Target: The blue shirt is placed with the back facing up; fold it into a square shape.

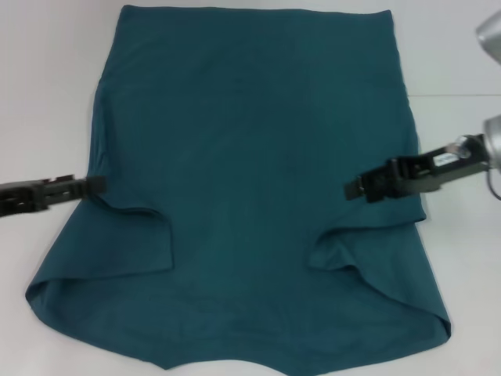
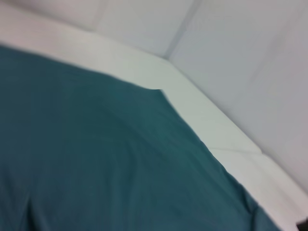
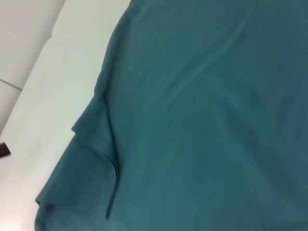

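The blue shirt (image 1: 250,180) lies flat on the white table (image 1: 47,102), its length running away from the robot. The left gripper (image 1: 98,184) hovers above one side edge, the right gripper (image 1: 352,188) overlaps the other; finger openings unclear.

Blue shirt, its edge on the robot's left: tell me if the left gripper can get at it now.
Probably yes. The left gripper hovers well above that edge of the blue shirt, and nothing lies between them on the white table.
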